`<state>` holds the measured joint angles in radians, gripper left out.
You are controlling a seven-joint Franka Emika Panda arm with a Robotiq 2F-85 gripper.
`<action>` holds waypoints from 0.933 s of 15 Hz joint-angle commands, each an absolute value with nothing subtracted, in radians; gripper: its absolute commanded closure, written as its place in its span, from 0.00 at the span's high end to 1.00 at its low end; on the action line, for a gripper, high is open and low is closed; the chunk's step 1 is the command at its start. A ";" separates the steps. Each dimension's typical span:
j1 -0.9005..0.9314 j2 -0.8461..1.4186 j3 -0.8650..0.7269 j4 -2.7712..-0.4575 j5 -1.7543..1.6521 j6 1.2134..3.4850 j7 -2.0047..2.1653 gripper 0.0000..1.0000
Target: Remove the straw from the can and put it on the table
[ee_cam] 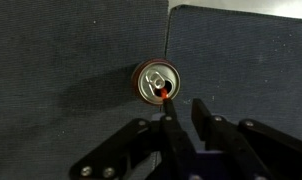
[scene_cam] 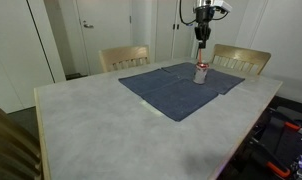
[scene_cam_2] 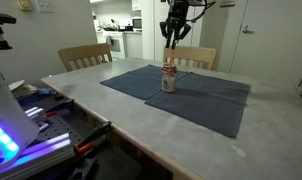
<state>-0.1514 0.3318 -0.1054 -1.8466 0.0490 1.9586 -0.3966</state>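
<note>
Marbled table [scene_cam: 81, 125], blue cloth [scene_cam: 156, 92]: straw not yet out.
On the cloth stands the can [scene_cam: 201, 73]. The straw [ee_cam: 163, 92] rises from its mouth to the claw [ee_cam: 185, 110] just above, nearly closed; it does not pinch the straw yet. Pinching, lifting out and laying down are left.

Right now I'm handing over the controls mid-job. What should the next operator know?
Gripper: directly above the can, jaws close together at the straw's upper end. They are not clamping it yet.
Straw: upright, lower end in the can's opening.
Can: upright on the dark blue cloth, which lies on the table.
Done: gripper lined up at the straw.
Left: close the grip, lift the straw clear of the can, then lay it on the table.
</note>
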 commanded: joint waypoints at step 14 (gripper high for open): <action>-0.173 0.322 -0.113 -1.790 0.011 1.874 -0.311 0.00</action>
<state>-0.1650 0.3331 -0.1125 -1.8175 0.0362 1.9305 -0.3458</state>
